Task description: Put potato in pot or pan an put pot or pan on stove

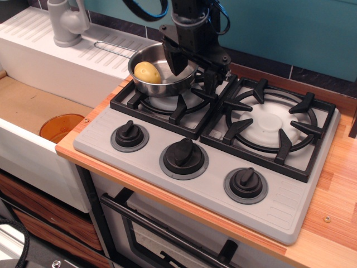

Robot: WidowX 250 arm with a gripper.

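Gripper (192, 70) of mine is spread wide, one finger inside the shiny round steel pan (162, 71) and one outside its right rim. That pan sits on the left burner of the grey toy stove (212, 139). Inside the pan lies the small pale-yellow oval potato (146, 72), on the left side.

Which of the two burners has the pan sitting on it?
The left burner, nearest the sink, holds the steel saucepan with the potato inside. The right burner is bare.
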